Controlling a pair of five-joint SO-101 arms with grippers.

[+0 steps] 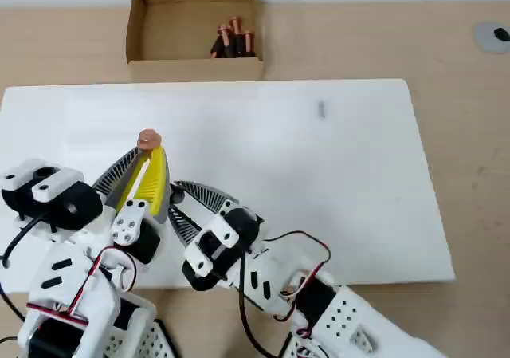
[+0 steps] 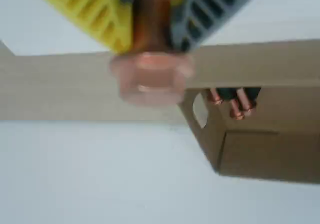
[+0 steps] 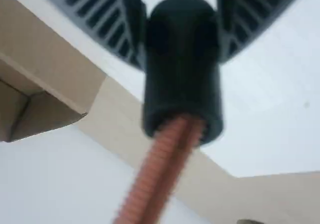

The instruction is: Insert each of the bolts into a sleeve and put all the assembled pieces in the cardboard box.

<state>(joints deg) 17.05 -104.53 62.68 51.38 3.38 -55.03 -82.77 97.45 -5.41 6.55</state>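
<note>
My left gripper point(image 1: 144, 152), with one yellow and one grey finger, is shut on a copper bolt point(image 1: 149, 140) over the left part of the white mat. In the left wrist view the bolt's hexagonal head point(image 2: 151, 79) sticks out past the fingertips. My right gripper point(image 1: 171, 201) sits just beside it, shut on a black sleeve point(image 3: 182, 59). The bolt's threaded end point(image 3: 160, 174) is in the sleeve's mouth. The cardboard box point(image 1: 143, 23) stands at the back, holding several assembled pieces point(image 1: 233, 41), also seen as pieces point(image 2: 232, 102).
A white mat point(image 1: 319, 182) covers most of the wooden table. A small grey disc point(image 1: 492, 36) lies at the far right corner. The two arms crowd the near left side.
</note>
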